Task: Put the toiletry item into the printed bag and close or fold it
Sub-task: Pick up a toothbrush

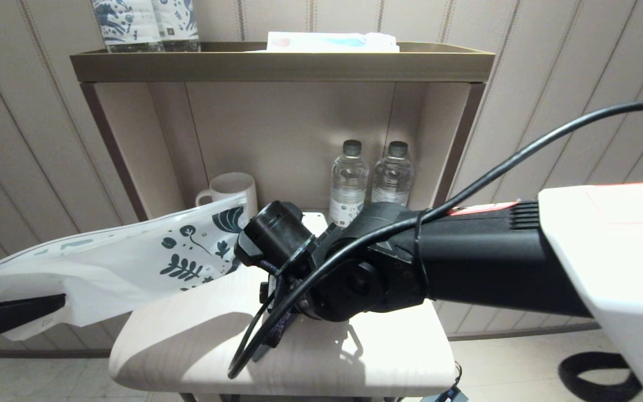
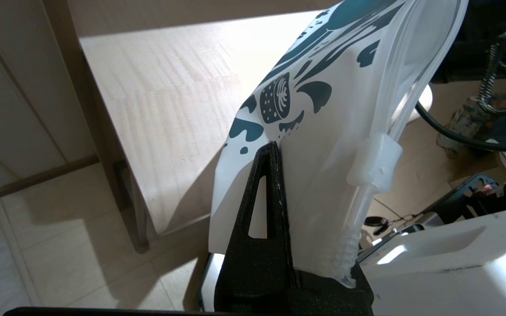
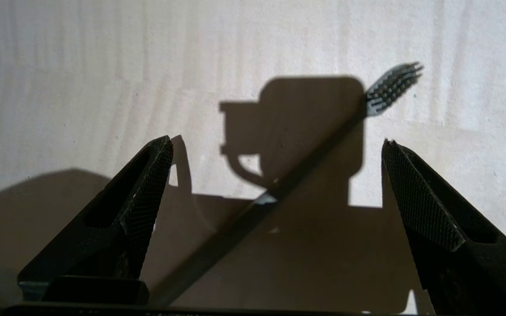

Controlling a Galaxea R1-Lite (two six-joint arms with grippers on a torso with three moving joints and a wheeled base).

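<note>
The toothbrush (image 3: pixel 279 188) is lying flat on the pale wooden table (image 3: pixel 59 66), a slim grey stick slanting across the wrist view, with a small head of dark bristles catching the light at its far end while most of the handle is sitting in shadow. The right gripper (image 3: pixel 278 147) is hanging just above it with its two black ridged fingers (image 3: pixel 147 193) spread wide, one on either side of the handle and touching nothing. In the head view the right arm (image 1: pixel 466 262) is covering most of the toothbrush.

The bag (image 1: pixel 132 262) is being held up in the air off the left edge of the table, a flat milky-white, slightly see-through pouch with dark blue-green leaves and flowers printed at the end nearest the table. A clear zip slider (image 2: pixel 374 162) is sitting on the strip along one edge. The left gripper (image 2: pixel 275 210) is pinching the plain end, its fingers closed tight on the plastic.

The table is standing in a beige wall niche under a brown shelf (image 1: pixel 282 62). A white mug (image 1: pixel 232 190) and two small water bottles (image 1: pixel 372 178) are standing at the back of the table. Light floor tiles (image 2: pixel 24 245) are showing beside it.
</note>
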